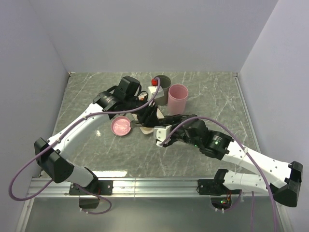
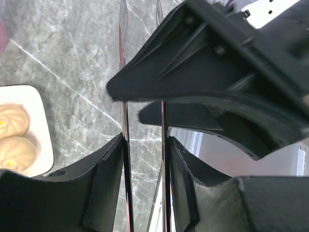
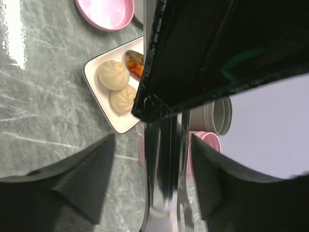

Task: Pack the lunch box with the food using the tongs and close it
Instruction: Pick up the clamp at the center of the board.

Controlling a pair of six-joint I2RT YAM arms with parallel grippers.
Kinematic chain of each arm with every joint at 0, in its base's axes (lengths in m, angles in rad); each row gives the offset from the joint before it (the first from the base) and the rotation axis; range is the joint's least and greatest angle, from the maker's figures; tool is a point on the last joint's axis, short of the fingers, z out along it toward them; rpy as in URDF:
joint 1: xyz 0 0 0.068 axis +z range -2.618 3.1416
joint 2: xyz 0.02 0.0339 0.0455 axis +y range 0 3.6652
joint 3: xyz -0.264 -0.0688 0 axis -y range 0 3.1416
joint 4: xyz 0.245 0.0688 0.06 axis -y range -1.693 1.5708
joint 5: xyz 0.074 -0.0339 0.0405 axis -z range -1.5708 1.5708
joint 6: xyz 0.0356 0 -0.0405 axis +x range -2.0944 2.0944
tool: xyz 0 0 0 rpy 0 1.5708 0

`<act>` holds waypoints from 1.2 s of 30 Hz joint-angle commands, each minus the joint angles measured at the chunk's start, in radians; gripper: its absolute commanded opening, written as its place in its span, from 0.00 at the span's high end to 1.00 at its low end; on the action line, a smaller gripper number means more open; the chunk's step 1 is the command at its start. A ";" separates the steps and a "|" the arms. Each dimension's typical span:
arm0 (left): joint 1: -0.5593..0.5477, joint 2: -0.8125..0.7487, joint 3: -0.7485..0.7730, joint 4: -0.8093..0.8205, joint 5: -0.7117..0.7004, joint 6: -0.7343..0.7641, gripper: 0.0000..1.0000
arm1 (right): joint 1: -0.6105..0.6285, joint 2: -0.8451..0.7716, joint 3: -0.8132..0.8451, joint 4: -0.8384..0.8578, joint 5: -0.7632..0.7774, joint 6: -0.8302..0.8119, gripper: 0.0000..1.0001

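**Left claw clamped on the tongs, right claw spread around them**

Your tongs (image 3: 164, 203) hang over the middle of the table (image 1: 217, 96), and both arms meet at them.

In your left wrist view, the left gripper (image 2: 145, 142) has a pad (image 2: 108, 183) pressed against the outside of each thin metal arm. It is closed on the tongs, and the two arms run parallel with a narrow gap between them.

Your right wrist view adds what that one cannot show. The right gripper (image 3: 152, 140) straddles the tongs with its jaws spread. Bare table shows between the metal and the finger at 9 o'clock, so it grips nothing.

The food (image 3: 135, 65) appears most clearly in the right wrist view. It is one glossy orange-brown piece on the white tray (image 3: 103, 95), at 2 o'clock of the nearer of two pale buns (image 3: 113, 73). The left wrist view catches just the buns at a corner of the tray, and from above the arms cover most of the tray.

Only the top view gives you the layout:
- The lunch box (image 1: 165, 91) stands upright with its mouth open, at 1 o'clock of the tray.
- A pink cup (image 1: 177, 99) stands just beside the lunch box, at its 4 o'clock.
- A pink lid (image 1: 121, 126) lies flat at 9 o'clock of the tray, near it.
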 commanded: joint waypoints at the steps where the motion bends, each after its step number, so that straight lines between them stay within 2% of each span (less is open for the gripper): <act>1: -0.016 -0.010 0.024 -0.004 0.052 0.025 0.55 | -0.013 0.016 0.055 0.035 -0.017 -0.010 0.32; 2: -0.018 -0.011 0.018 -0.007 0.053 0.027 0.55 | -0.016 0.022 0.059 0.032 -0.019 -0.015 0.39; 5: -0.027 -0.011 0.011 -0.013 0.053 0.033 0.55 | -0.017 0.028 0.067 0.025 -0.022 -0.024 0.46; 16: -0.033 -0.004 -0.002 -0.039 0.050 0.045 0.55 | -0.017 0.030 0.081 0.008 -0.004 -0.042 0.63; 26: -0.050 -0.002 -0.013 -0.041 0.027 0.045 0.50 | -0.017 0.023 0.075 0.003 0.001 -0.049 0.67; 36: -0.053 0.009 -0.009 -0.027 0.049 0.021 0.49 | -0.003 -0.009 -0.003 0.090 0.061 -0.127 0.70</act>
